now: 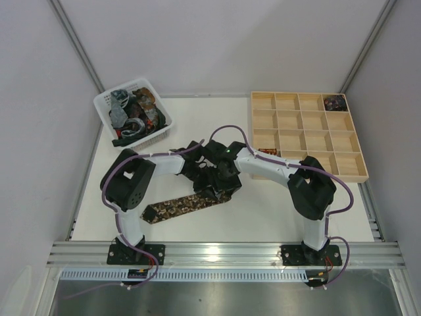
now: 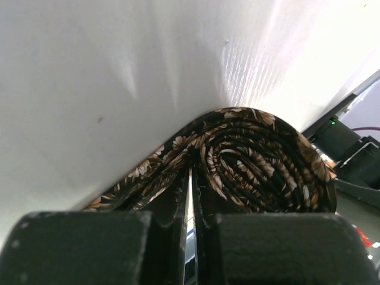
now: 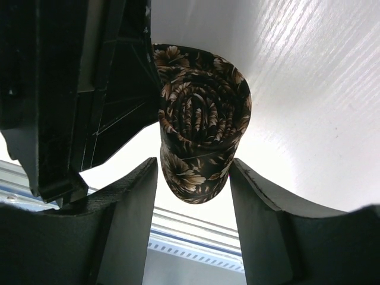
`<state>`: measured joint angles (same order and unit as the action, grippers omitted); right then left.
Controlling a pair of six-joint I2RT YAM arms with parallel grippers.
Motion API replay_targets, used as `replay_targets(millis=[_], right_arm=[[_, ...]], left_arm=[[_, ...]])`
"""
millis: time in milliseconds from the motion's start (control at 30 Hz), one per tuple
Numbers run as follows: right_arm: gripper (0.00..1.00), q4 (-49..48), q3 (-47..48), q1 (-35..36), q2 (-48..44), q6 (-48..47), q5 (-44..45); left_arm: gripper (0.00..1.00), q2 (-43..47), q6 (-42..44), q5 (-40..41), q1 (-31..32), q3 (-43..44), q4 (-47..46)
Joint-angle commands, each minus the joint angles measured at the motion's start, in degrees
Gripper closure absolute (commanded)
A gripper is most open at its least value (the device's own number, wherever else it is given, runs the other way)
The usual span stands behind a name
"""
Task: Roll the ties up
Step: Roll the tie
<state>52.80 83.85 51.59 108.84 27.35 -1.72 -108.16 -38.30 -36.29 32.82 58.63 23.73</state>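
A dark brown tie with tan flowers is partly rolled. Its roll (image 3: 202, 124) stands on edge on the white table, and its flat tail (image 1: 177, 207) runs toward the near left. My right gripper (image 3: 195, 172) is open, one finger on each side of the roll's lower end and close to it. My left gripper (image 2: 191, 178) is shut to a thin slit, with its tips against the tie where the tail meets the roll (image 2: 261, 160). No fabric shows between its jaws. In the top view both grippers (image 1: 217, 181) hide the roll.
A white basket (image 1: 102, 105) at the back left holds several loose ties (image 1: 135, 112). A wooden grid tray (image 1: 306, 95) stands at the right, with a rolled tie (image 1: 337, 102) in its far right compartment. The left gripper's body (image 3: 101, 89) crowds the roll's left side.
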Motion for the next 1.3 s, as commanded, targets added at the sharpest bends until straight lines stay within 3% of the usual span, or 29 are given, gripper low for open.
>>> replay_targets(millis=[0,633,967,1267], right_arm=[[0.43,-1.2,2.8,0.61,-3.01,-1.6,0.66],[0.48,-2.96,5.62,2.19,-1.87,-4.59,-2.94],[0.48,-6.38,6.5,2.9,1.38,-5.82,-10.05],[0.47,-16.47,2.64,1.24,4.72,-4.07,-19.97]], left_arm=[[0.89,3.74,2.71,3.07,-0.3,0.52,2.46],[0.8,11.39,1.83,9.13,-2.75,-3.08,8.52],[0.8,19.91,1.39,12.13,-8.38,-8.62,12.84],[0.8,23.69,1.22,11.6,-10.76,-10.03,12.92]])
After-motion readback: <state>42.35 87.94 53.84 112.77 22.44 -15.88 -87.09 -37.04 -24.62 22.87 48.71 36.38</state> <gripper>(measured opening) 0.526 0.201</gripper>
